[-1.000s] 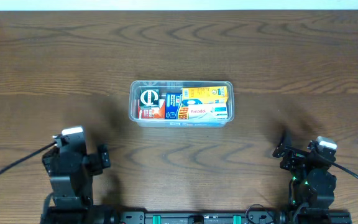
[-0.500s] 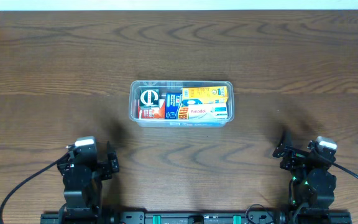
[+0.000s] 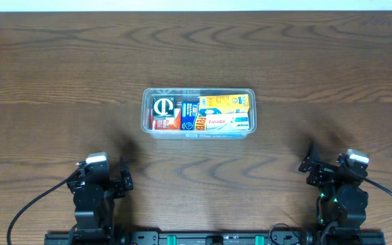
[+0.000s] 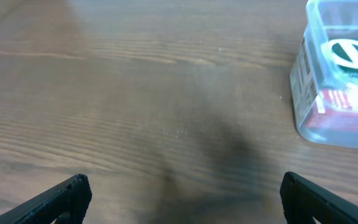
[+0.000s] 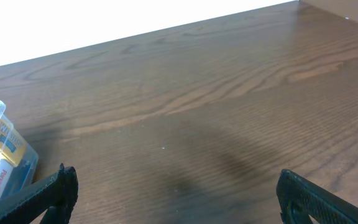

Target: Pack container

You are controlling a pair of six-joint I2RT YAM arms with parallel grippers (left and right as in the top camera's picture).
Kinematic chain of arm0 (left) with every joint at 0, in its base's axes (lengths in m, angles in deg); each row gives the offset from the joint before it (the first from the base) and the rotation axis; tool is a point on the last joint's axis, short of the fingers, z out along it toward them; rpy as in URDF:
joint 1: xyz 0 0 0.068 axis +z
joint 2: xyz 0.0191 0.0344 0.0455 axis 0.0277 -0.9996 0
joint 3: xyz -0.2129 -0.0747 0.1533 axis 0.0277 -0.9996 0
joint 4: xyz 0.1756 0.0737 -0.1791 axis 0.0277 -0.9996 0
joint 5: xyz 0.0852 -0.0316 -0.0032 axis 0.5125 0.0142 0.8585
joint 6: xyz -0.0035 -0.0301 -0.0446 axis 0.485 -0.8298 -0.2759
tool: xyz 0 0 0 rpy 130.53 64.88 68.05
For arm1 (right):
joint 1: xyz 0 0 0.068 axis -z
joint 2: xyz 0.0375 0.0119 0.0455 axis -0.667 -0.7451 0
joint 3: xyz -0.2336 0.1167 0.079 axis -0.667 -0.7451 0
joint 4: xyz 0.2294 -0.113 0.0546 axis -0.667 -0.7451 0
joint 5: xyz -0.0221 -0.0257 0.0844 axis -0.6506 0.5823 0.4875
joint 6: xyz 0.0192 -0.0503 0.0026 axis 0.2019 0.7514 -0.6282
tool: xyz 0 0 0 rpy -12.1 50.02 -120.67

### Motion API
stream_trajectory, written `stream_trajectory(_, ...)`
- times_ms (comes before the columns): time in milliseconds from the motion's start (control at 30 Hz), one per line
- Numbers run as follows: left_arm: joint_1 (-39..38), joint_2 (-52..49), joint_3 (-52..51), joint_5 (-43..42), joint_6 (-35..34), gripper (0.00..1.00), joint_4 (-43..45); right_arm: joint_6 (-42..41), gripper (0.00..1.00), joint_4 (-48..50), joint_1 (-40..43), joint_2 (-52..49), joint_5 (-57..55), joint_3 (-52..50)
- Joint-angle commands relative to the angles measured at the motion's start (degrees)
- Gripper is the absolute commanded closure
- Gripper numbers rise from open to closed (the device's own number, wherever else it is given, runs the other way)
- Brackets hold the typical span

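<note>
1. While neither gripper touches it, the container (image 3: 143, 114) lies lengthwise on the wooden table (image 3: 318, 61). It is ahead of both grippers and well apart from each.
2. Packed inside it are several small boxes.
   - A red box and a green box (image 3: 163, 112) with a round white logo fill the end on the left gripper's side.
   - A blue box (image 3: 190, 116) stands just beside them.
   - A yellow box (image 3: 223, 102) takes the far half of the end on the right gripper's side.
   - A white box (image 3: 224, 123) marked Panadol lies against the yellow box, on the side nearer the grippers.
3. From the left gripper (image 3: 123, 175), the container is ahead and to the right. The left wrist view shows only one rounded end of it at the upper right edge, with the round-logo box visible through the clear wall.
4. The left gripper's jaws are spread wide and hold nothing. In its wrist view the two dark fingertips sit at opposite lower corners, with only bare wood between them.
5. From the right gripper (image 3: 310, 167), the container is ahead and to the left. The right wrist view shows just a corner of it at the left edge, with the yellow box inside.
6. The right gripper is likewise spread wide with nothing in its grasp, its fingertips far apart over bare wood.
7. Both arms sit low at the near edge of the table, one on each side, and a black cable (image 3: 33, 204) trails out from the left arm.
</note>
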Motion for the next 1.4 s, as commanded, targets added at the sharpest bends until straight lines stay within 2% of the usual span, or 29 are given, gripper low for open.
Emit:
stream_trajectory(0, 0.24, 0.96, -1.68, -0.13, -0.61, 0.02, 0.39, 0.81, 0.01, 0.15, -0.63, 0.37, -0.20, -0.22)
stream_trajectory(1367, 0.24, 0.87, -2.64, -0.15, -0.70, 0.02, 1.60, 0.81, 0.01, 0.15, -0.63, 0.37, -0.20, -0.22)
